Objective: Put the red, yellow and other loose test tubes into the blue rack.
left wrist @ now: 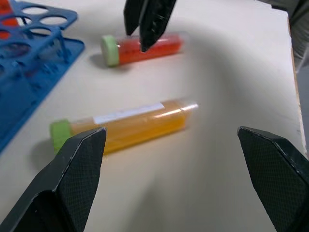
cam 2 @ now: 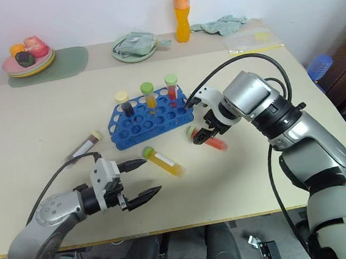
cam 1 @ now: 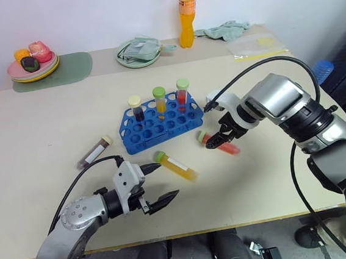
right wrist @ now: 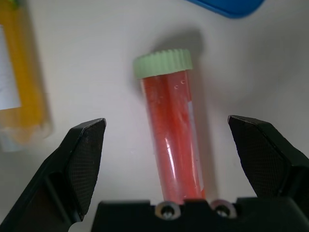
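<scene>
Centrally on the beige tabletop (cam 1: 50, 129) sits the blue rack (cam 1: 160, 123), holding three upright capped tubes along its far row — a dark one (cam 1: 136, 107), a yellow one (cam 1: 160, 100) and a red one (cam 1: 182, 92); its other holes look empty. Three tubes lie loose on the tabletop. The red tube (right wrist: 173, 130), green-capped, lies just off the rack's right end. The yellow tube (cam 1: 177, 166), also green-capped, lies toward the near edge from the rack. A dark tube (cam 1: 94, 153) with a pale cap lies off the rack's left end.

The right gripper (cam 1: 218, 138) points down over the red tube with its fingers spread wide on either side — holding nothing, and whether the tips touch the tabletop cannot be told. The left gripper (cam 1: 157, 184) hovers near the front edge, wide open and empty, aimed at the yellow tube.

Bare tabletop stretches along the near edge and right side. Plates, a bottle and cloths line the far edge.
</scene>
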Tool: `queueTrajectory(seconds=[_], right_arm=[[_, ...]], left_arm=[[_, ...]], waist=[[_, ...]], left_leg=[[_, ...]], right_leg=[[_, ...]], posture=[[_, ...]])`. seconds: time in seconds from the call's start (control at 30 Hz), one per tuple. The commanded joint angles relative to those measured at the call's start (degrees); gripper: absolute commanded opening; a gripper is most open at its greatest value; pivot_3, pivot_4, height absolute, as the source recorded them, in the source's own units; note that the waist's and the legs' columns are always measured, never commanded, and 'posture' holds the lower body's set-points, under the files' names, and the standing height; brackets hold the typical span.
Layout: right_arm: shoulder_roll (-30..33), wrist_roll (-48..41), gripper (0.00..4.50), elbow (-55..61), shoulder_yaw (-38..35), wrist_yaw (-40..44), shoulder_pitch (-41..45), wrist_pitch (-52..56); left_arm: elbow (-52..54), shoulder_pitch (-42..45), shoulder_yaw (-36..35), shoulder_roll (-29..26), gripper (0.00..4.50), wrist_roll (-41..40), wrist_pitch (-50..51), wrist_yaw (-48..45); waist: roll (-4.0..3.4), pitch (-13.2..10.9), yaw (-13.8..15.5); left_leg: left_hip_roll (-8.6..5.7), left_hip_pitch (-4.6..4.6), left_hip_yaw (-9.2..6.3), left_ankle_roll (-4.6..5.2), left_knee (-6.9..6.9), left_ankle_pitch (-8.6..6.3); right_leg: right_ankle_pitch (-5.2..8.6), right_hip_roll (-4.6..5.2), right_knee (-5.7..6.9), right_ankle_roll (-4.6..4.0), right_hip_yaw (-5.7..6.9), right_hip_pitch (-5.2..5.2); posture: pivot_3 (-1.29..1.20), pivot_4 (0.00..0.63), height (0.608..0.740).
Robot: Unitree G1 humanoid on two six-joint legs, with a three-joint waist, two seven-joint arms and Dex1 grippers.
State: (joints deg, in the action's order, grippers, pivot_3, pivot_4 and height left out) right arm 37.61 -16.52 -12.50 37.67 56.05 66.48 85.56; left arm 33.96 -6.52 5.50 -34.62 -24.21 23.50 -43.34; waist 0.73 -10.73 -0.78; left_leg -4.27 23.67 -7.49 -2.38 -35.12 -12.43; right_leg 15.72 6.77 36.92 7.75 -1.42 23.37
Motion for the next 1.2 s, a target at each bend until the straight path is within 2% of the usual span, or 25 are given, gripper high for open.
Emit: queueTrajectory(seconds=[0.03, 0.07, 0.23, 0.27, 0.4, 0.47, 0.5, 0.53, 0.63, 0.7, 0.83, 0.93, 1.03, 1.2], right_arm=[[-1.3, 0.9, 3.97, -3.6, 1.2, -0.2, 2.7, -2.4], [-1.6, 1.2, 3.72, -5.0, 1.5, -0.1, 2.9, -3.3], [-1.5, 1.1, 1.2, -6.7, 2.7, 1.6, 4.1, -5.0], [-1.0, 1.0, 0.85, -6.2, 3.0, 2.2, 4.2, -5.2], [1.9, 0.5, 0.85, -2.7, 3.6, 4.7, 3.8, -6.4], [5.6, -0.3, 0.85, 2.8, 2.0, 7.1, 1.6, -10.2], [7.5, -1.8, 0.85, 6.7, -1.5, 8.2, -1.1, -13.4], [9.3, -3.5, 0.85, 11.5, -8.0, 8.2, -5.8, -19.9], [8.3, -6.3, 0.85, 19.4, -25.1, 5.5, -19.0, -40.4], [4.4, -6.8, 0.85, 21.0, -31.5, 2.9, -24.6, -50.1], [-9.2, -9.6, 0.85, 23.7, -40.9, -12.3, -30.3, -53.2], [-18.7, -5.1, 0.85, 24.2, -41.0, -21.5, -34.2, -61.9], [-26.9, 1.2, 0.85, 20.8, -37.8, -28.8, -37.1, -72.0], [-34.0, 7.7, 0.85, 13.7, -35.1, -36.7, -38.7, -81.6]], left_arm=[[2.5, 0.1, 0.8, 0.7, 4.5, 0.4, -1.3, 0.6], [2.6, 0.1, 1.0, 1.0, 4.5, 0.4, -1.4, 0.8], [1.6, -0.5, 1.2, 1.6, 4.5, 0.8, -2.6, 0.5], [1.3, -0.7, 1.2, 1.6, 4.5, 1.0, -3.1, 0.4], [0.6, -1.1, 1.1, 1.9, 4.5, 1.4, -4.2, 0.2], [0.4, -1.7, 0.4, 2.2, 4.5, 1.1, -4.8, 0.3], [0.2, -2.1, -0.2, 2.4, 4.5, 0.8, -5.1, 0.6], [-0.3, -2.5, -1.4, 2.9, 4.5, 0.4, -5.5, 1.1], [-2.1, -2.9, -5.1, 5.2, 4.5, -1.5, -6.5, 2.7], [-3.5, -2.2, -7.0, 6.8, 4.5, -2.5, -6.7, 3.9], [-7.1, 0.6, -9.4, 9.0, 4.5, -2.1, -7.2, 6.4], [-9.1, 3.3, -10.3, 10.5, 4.5, -2.2, -6.8, 8.3], [-10.4, 5.9, -10.4, 11.5, 4.5, -2.0, -6.0, 9.9], [-9.3, 8.4, -9.5, 11.5, 4.5, -2.1, -3.1, 11.3]], waist=[[-0.01, 0.0, -0.1], [-0.01, 0.0, -0.1], [-0.02, 0.0, -0.1], [-0.01, 0.0, -0.1], [-0.02, 0.0, 0.0], [-0.03, 0.0, 0.1], [-0.02, 0.0, 0.1], [0.02, 0.0, 0.2], [0.06, 0.0, 0.3], [0.04, 0.0, 0.0], [0.03, 0.0, -0.2], [0.05, 0.1, 0.0], [0.04, 0.1, 0.1], [0.03, 0.1, -0.2]], left_leg=[[0.0, 0.0, 0.0, 0.0, -0.01, 0.0], [0.0, 0.0, 0.02, 0.0, 0.0, 0.0], [-0.02, 0.0, 0.03, 0.0, 0.0, 0.0], [-0.02, 0.0, 0.03, 0.0, 0.0, 0.0], [-0.02, 0.01, 0.03, 0.0, 0.0, 0.0], [-0.02, 0.02, 0.03, 0.0, -0.01, 0.0], [-0.03, 0.07, 0.02, 0.0, -0.02, 0.0], [-0.03, 0.08, 0.03, 0.0, -0.02, 0.0], [-0.01, 0.14, 0.0, 0.06, -0.03, -0.03], [-0.02, 0.12, 0.01, 0.06, -0.1, -0.02], [0.01, -0.11, 0.08, 0.02, -0.1, 0.01], [0.03, -0.16, -0.01, 0.0, -0.07, 0.02], [-0.01, -0.15, -0.02, -0.03, -0.08, 0.03], [-0.03, -0.16, -0.03, -0.14, -0.02, 0.1]], right_leg=[[0.0, 0.0, 0.01, 0.0, 0.0, 0.0], [0.0, 0.0, 0.01, 0.0, 0.0, 0.0], [0.0, -0.01, 0.04, 0.0, 0.0, 0.03], [0.0, -0.01, 0.05, 0.0, 0.0, 0.03], [0.0, -0.01, 0.04, 0.0, 0.0, 0.03], [0.0, 0.0, 0.04, 0.01, 0.0, 0.03], [0.0, 0.0, 0.04, 0.01, 0.01, 0.07], [0.0, 0.0, 0.02, 0.02, 0.01, 0.07], [0.0, 0.0, -0.12, 0.04, 0.12, -0.01], [-0.01, -0.01, -0.04, 0.05, 0.12, -0.04], [-0.01, -0.1, 0.17, 0.03, 0.0, -0.08], [0.0, -0.14, 0.17, 0.02, -0.01, -0.16], [-0.01, -0.05, 0.17, 0.03, -0.03, -0.13], [-0.01, -0.11, 0.24, 0.01, -0.03, -0.06]], posture=[[0.0, 0.15, 0.74], [0.0, 0.15, 0.74], [0.0, 0.15, 0.74], [0.0, 0.15, 0.74], [0.0, 0.15, 0.74], [0.0, 0.15, 0.74], [0.0, 0.15, 0.74], [0.0, 0.15, 0.74], [0.0, 0.15, 0.74], [0.0, 0.15, 0.74], [0.0, 0.15, 0.74], [0.0, 0.15, 0.74], [0.0, 0.15, 0.74], [0.0, 0.15, 0.74]])
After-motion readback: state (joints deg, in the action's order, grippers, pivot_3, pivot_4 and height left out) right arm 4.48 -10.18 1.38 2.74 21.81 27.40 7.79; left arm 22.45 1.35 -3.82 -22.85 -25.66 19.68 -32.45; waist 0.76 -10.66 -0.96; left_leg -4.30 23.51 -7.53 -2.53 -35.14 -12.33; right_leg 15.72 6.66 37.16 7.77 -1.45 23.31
